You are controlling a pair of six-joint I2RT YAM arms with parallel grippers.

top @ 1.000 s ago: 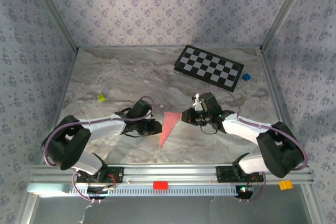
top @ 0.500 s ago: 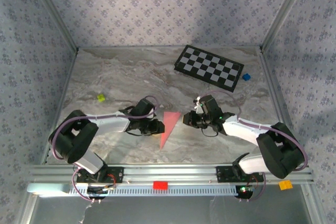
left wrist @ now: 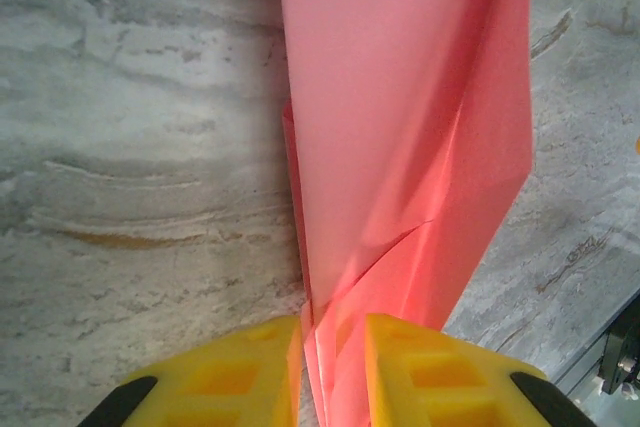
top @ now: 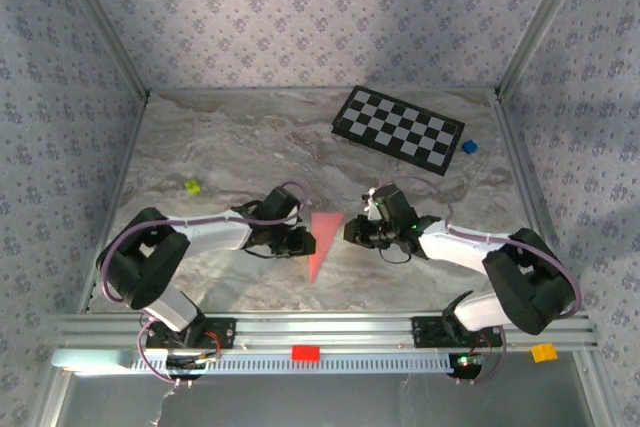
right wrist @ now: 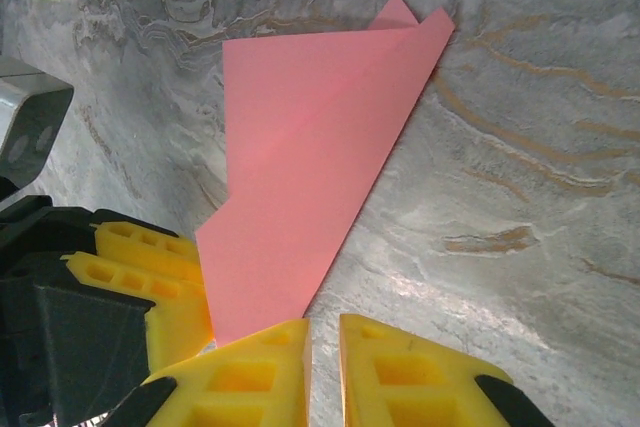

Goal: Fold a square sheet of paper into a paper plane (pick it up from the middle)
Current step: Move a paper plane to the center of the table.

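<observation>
The pink-red paper [top: 322, 240], folded into a long pointed wedge with a centre crease, lies on the marble table between both arms. My left gripper [top: 304, 241] is at its left edge. In the left wrist view the folded paper [left wrist: 400, 127] runs away from me, and its layers stand between the yellow fingers [left wrist: 230, 367] of the left gripper [left wrist: 333, 342], which is part open around them. My right gripper [top: 349, 232] sits at the wedge's right corner. In the right wrist view the right gripper [right wrist: 325, 342] is shut with bare table in its narrow gap, and the paper [right wrist: 310, 167] ends at its left fingertip.
A black-and-white checkered board [top: 398, 129] lies at the back right, with a small blue block [top: 468, 147] beside it. A green block [top: 192, 186] sits at the left. On the front rail lie a red block [top: 305, 353] and an orange block [top: 543, 352].
My left gripper has moved right with the paper's left edge and narrowed. My right gripper drew back from the paper's right corner, then came close again. The paper shifted slightly right.
</observation>
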